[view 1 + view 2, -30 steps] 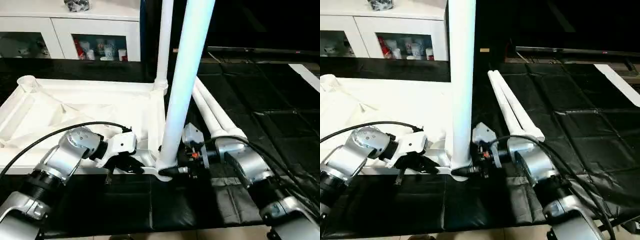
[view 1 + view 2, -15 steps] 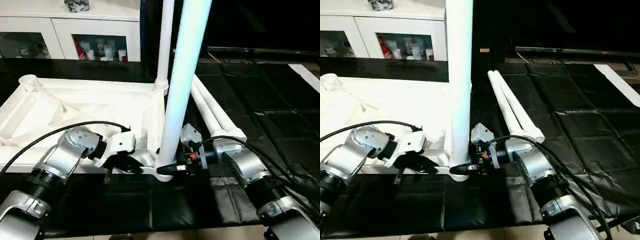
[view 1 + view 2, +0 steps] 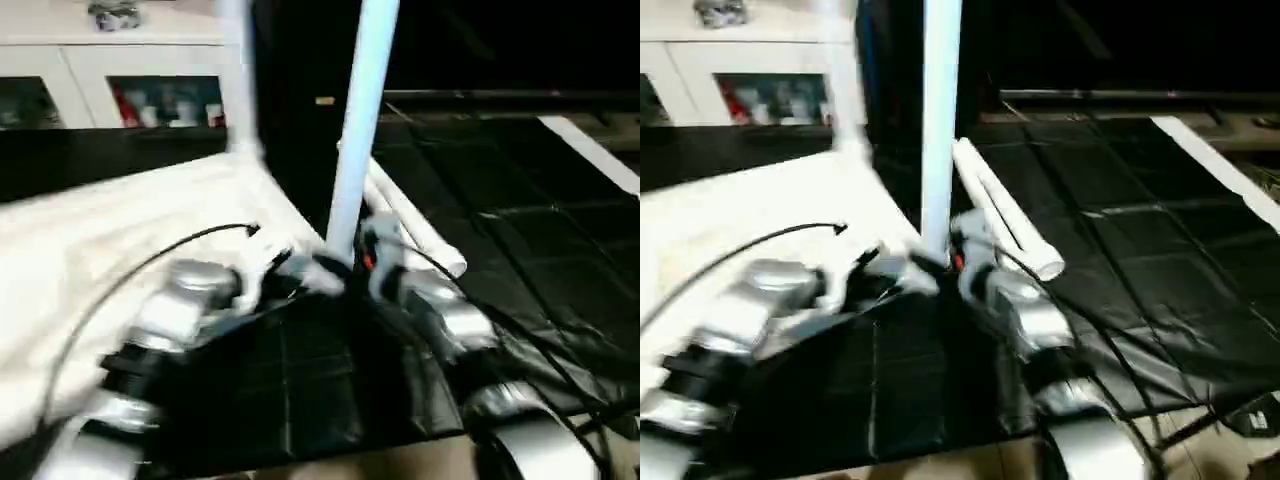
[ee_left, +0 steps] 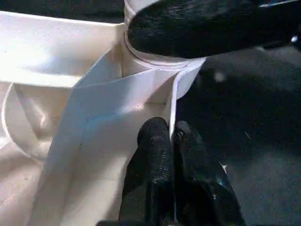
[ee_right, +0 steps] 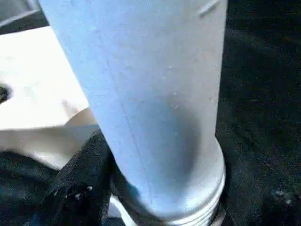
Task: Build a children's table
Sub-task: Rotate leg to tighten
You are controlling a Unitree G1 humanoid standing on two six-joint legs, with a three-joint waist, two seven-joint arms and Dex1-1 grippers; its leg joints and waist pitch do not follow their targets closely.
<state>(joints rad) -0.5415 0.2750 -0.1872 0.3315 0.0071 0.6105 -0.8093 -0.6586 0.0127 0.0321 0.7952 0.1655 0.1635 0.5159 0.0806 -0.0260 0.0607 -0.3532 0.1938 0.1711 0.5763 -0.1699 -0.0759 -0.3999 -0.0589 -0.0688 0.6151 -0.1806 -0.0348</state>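
Note:
The children's table top (image 3: pixel 110 240) lies upside down on the black mat. One white leg (image 3: pixel 360 120) stands upright in its near corner socket (image 4: pixel 155 66), and another leg (image 3: pixel 238 80) stands at the far corner. My right gripper (image 3: pixel 345 272) is shut on the near leg (image 5: pixel 155 103) just above the socket, with one black finger (image 5: pixel 80 188) pressed to its side. My left gripper (image 4: pixel 170 136) is shut on the thin rim of the table top beside that socket. Two loose legs (image 3: pixel 425 235) lie side by side on the mat to the right.
A white glass-door cabinet (image 3: pixel 120 80) stands at the back left. A black mat (image 3: pixel 520 220) covers the floor to the right, with a white strip (image 3: pixel 590 150) at its far right. A black cable (image 3: pixel 150 260) arcs over my left forearm.
My right gripper has narrowed around the base of the near leg. The whole picture has swung and blurred, so the camera has moved. The left gripper keeps its hold on the rim.

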